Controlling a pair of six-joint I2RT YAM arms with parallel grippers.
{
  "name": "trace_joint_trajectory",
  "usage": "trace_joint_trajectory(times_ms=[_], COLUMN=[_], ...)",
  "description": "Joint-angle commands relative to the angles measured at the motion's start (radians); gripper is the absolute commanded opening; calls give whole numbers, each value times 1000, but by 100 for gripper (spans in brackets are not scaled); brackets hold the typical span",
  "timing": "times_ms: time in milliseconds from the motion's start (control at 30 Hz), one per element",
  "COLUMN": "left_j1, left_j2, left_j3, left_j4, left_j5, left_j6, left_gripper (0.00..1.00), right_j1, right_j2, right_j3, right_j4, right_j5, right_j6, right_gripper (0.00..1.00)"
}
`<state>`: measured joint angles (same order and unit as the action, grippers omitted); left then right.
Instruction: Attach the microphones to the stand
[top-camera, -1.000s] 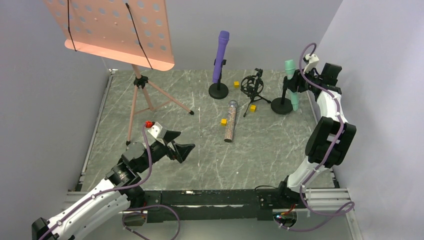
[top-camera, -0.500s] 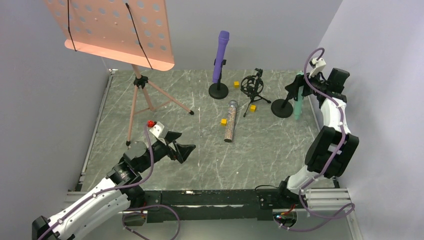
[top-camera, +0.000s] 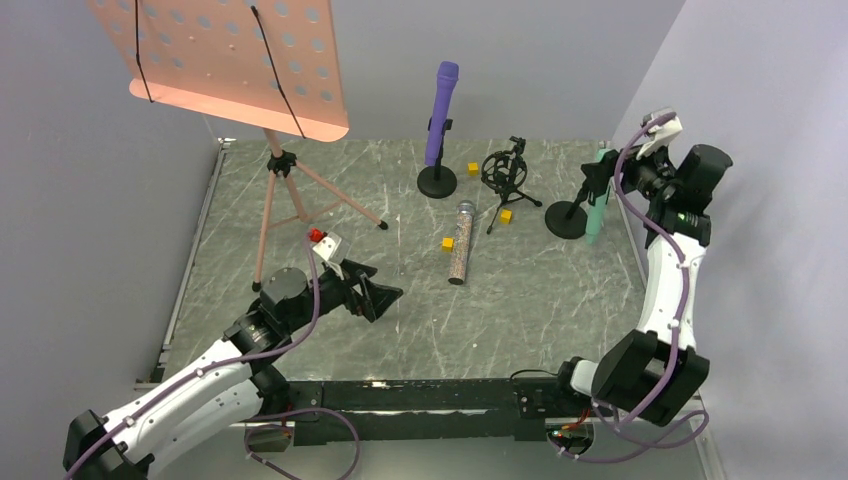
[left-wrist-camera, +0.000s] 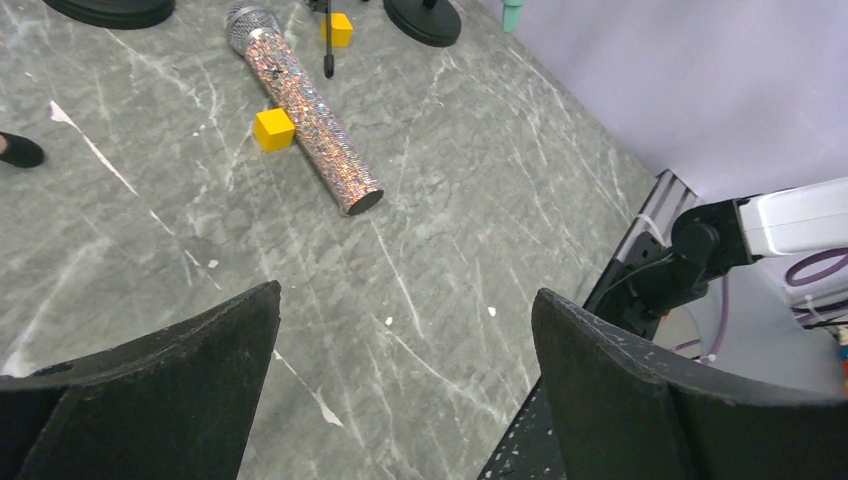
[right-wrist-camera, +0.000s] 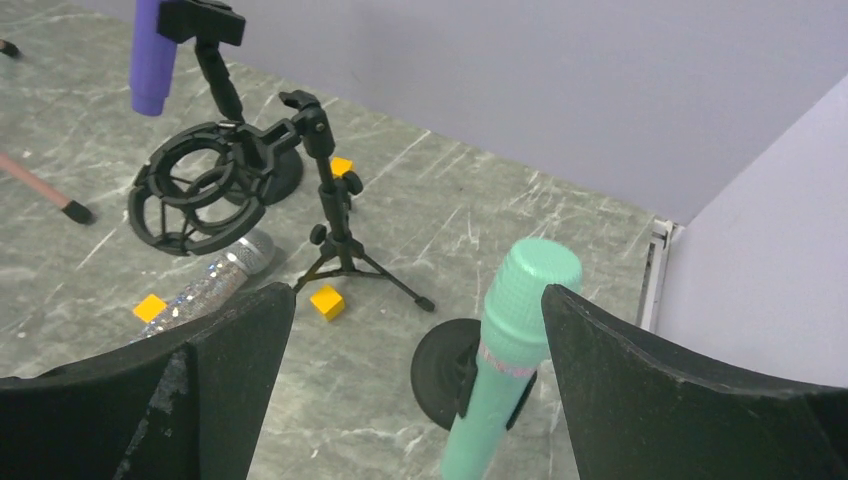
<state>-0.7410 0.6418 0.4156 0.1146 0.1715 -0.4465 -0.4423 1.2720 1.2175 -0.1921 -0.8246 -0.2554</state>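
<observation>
The purple microphone stands upright in a clip on a round-base stand at the back. The mint green microphone sits tilted in the clip of another round-base stand at the right. My right gripper is open just behind it, fingers on either side and not touching. The glittery copper microphone lies flat on the table, mesh head to the back. My left gripper hovers open and empty over the near table, short of the glittery copper microphone.
A tripod stand with an empty round shock mount stands between the two round-base stands. Small yellow cubes lie around the glittery mic. A peach music stand on thin tripod legs fills the back left. A wall runs close on the right.
My right gripper has opened, let go of the green microphone and drawn back to the right; the mic stays in its clip. My left gripper has edged forward and right.
</observation>
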Motion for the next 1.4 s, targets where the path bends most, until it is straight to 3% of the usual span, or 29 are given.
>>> trace_joint_trajectory(times_ms=[0, 233, 400, 533, 733, 967, 1100, 1367], left_j1=[-2, -2, 11, 47, 78, 83, 83, 88], left_j2=[18, -3, 31, 132, 377, 623, 685, 665], left_j3=[50, 13, -25, -11, 97, 245, 272, 304], left_j4=[62, 113, 230, 351, 544, 679, 708, 519], left_j5=[42, 38, 33, 85, 195, 332, 348, 321], left_j6=[-54, -120, -219, -303, -433, -544, -566, -441], left_gripper=[99, 99, 99, 99, 99, 99, 99, 99], right_j1=[-32, -36, -34, -32, -27, -23, -12, 72], right_j2=[-57, -84, -172, -199, -146, -145, -142, -75], right_j3=[-65, -150, -317, -426, -437, -441, -419, -356], right_j4=[73, 114, 380, 553, 617, 606, 485, 269], right_j5=[-58, -276, -393, -434, -473, -459, -424, -370], right_j6=[91, 170, 404, 544, 645, 642, 523, 309], right_gripper=[100, 100, 100, 100, 100, 100, 100, 100])
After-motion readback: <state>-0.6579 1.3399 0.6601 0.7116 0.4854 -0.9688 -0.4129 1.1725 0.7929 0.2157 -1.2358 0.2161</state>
